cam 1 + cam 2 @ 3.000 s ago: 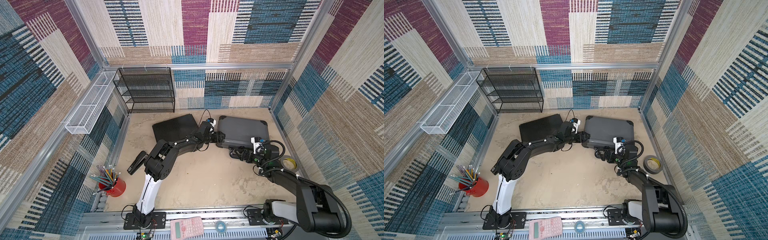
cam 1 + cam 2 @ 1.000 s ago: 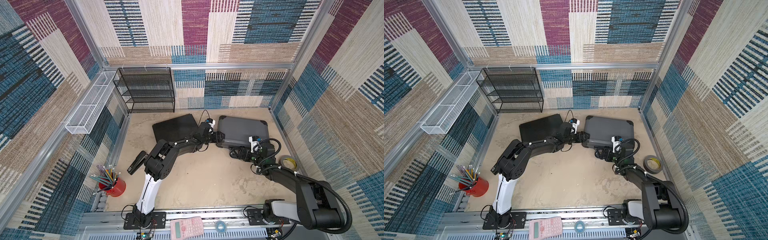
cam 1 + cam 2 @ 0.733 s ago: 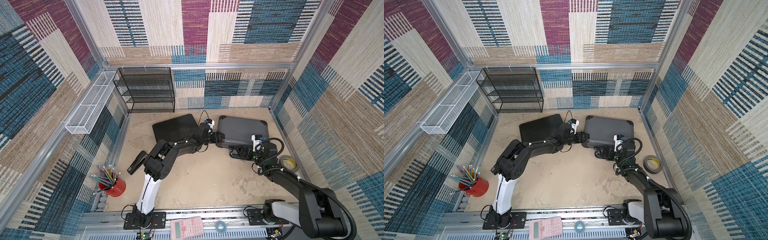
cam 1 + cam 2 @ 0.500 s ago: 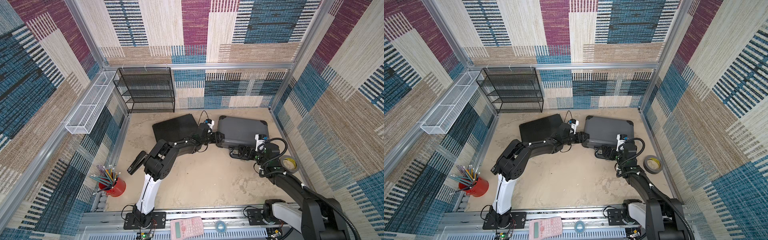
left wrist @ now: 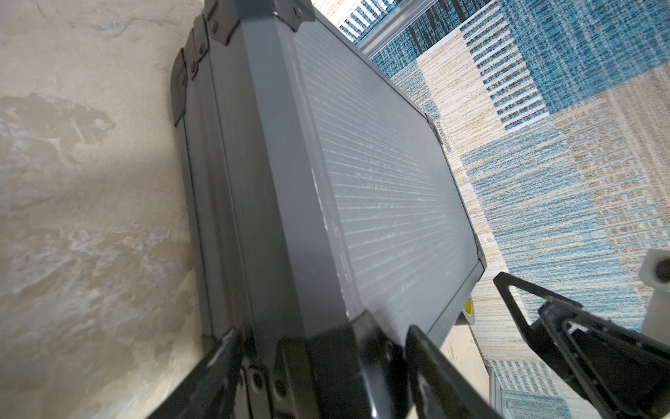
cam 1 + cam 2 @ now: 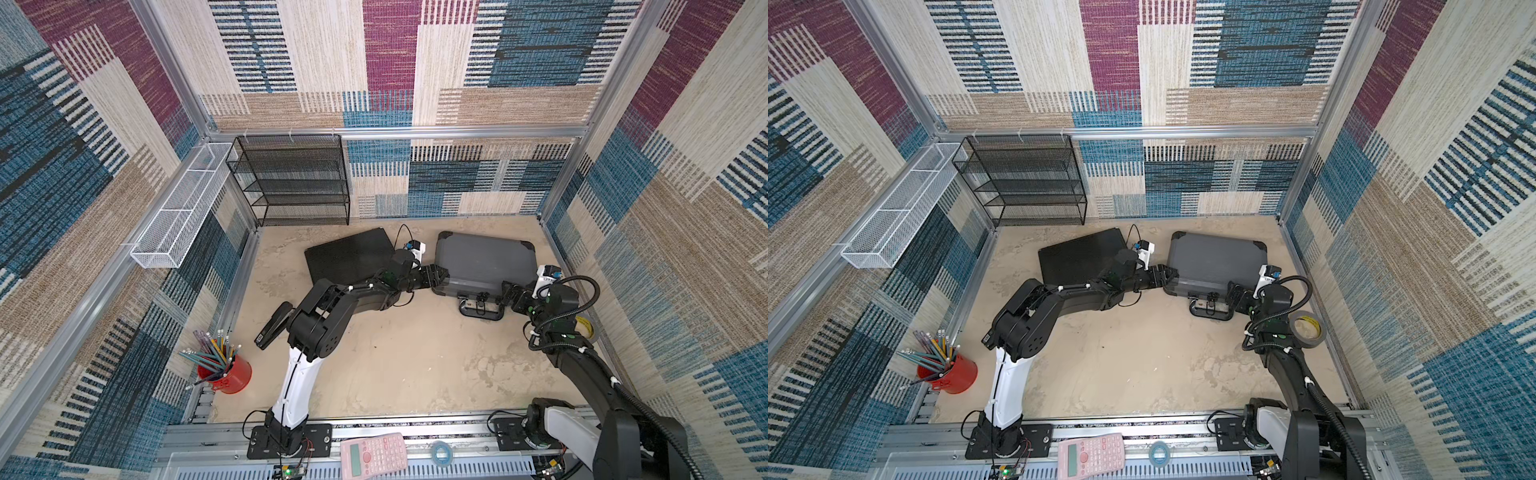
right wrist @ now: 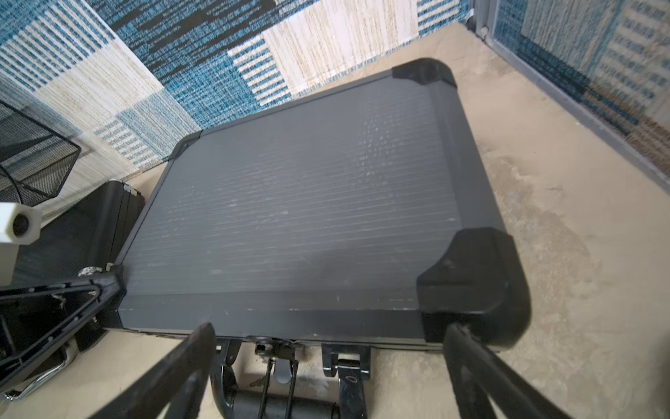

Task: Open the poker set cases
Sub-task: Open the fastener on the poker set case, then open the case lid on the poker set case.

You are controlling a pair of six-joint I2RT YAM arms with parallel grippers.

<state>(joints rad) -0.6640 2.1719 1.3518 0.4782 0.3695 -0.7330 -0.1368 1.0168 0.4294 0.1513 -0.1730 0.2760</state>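
Observation:
The grey poker set case point(image 6: 482, 262) lies flat and closed at the back right, its thick black handle point(image 6: 480, 309) resting on the table in front. The slim black ribbed case point(image 6: 349, 259) lies closed to its left. My left gripper point(image 6: 438, 276) clamps the grey case's near left corner point(image 5: 348, 348), with one finger against its side and one finger point(image 5: 427, 362) over the lid. My right gripper point(image 7: 326, 362) stands open at the front edge. Its fingers point(image 7: 174, 370) are to the right of the centre latch point(image 7: 272, 348) and the handle, without touching them.
A black stapler point(image 6: 272, 324) lies left of my left arm. A red pencil cup point(image 6: 226, 372) stands at the front left and a tape roll point(image 6: 1306, 328) by the right wall. A black mesh shelf point(image 6: 297, 180) and a white wire basket point(image 6: 183, 208) are at the back left. A pink calculator point(image 6: 372, 453) sits on the front rail.
My right gripper has slid to the right along the grey case's front edge, staying open. My left gripper has kept its hold on the corner.

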